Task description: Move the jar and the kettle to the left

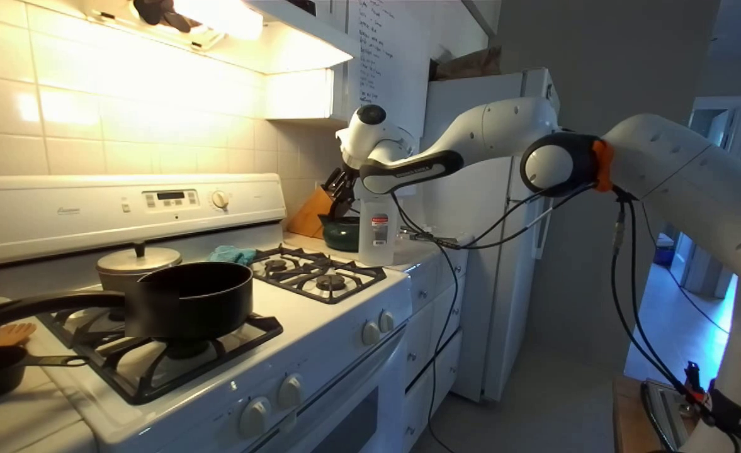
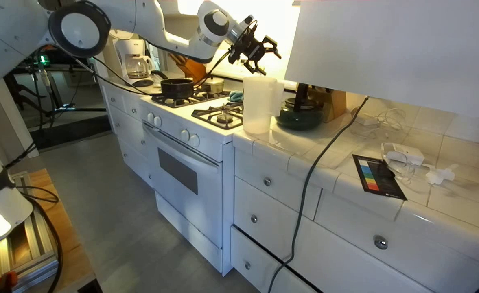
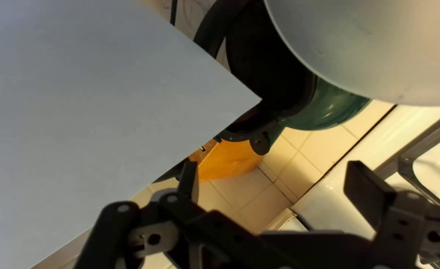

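Observation:
The jar [image 2: 257, 106], a tall pale translucent container with a side handle, stands upright on the counter beside the stove; in an exterior view the jar [image 1: 376, 236] shows a red label. Close behind it sits the kettle [image 2: 298, 119], squat and dark green with a black arched handle. Seen from the wrist, the jar's round wall [image 3: 384, 48] fills the upper right and covers part of the kettle [image 3: 335, 108]. My gripper [image 2: 271, 64] hangs in the air above the level of the jar, apart from both things. Its fingers [image 3: 367, 192] are spread with nothing between them.
A white cabinet [image 3: 104, 112] fills the left of the wrist view, close to the gripper. The wooden knife block [image 3: 231, 160] stands behind the kettle. On the stove are a black saucepan [image 1: 197, 302], a lidded pot [image 1: 137, 259] and a blue cloth [image 1: 231, 254].

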`<action>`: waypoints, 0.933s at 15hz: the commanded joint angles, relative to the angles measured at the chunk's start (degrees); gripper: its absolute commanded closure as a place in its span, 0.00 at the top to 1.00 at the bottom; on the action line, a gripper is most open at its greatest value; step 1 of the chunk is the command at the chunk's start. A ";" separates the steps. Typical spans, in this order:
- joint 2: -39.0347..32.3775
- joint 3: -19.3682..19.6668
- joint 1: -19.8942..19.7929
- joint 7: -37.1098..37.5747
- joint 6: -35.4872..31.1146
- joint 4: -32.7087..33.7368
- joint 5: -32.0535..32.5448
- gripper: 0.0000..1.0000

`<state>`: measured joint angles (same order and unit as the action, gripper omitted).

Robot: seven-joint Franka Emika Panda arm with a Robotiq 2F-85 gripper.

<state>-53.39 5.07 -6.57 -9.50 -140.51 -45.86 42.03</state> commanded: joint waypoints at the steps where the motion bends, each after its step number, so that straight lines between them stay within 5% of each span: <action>1: -6.52 0.38 -0.38 -5.21 0.81 9.67 -7.43 1.00; 7: -10.95 6.05 -0.20 -3.04 5.52 16.27 -13.38 1.00; 14: -12.14 8.01 -1.11 6.85 8.25 18.46 -11.24 1.00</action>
<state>-63.22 12.42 -7.47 -4.42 -132.77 -31.47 31.21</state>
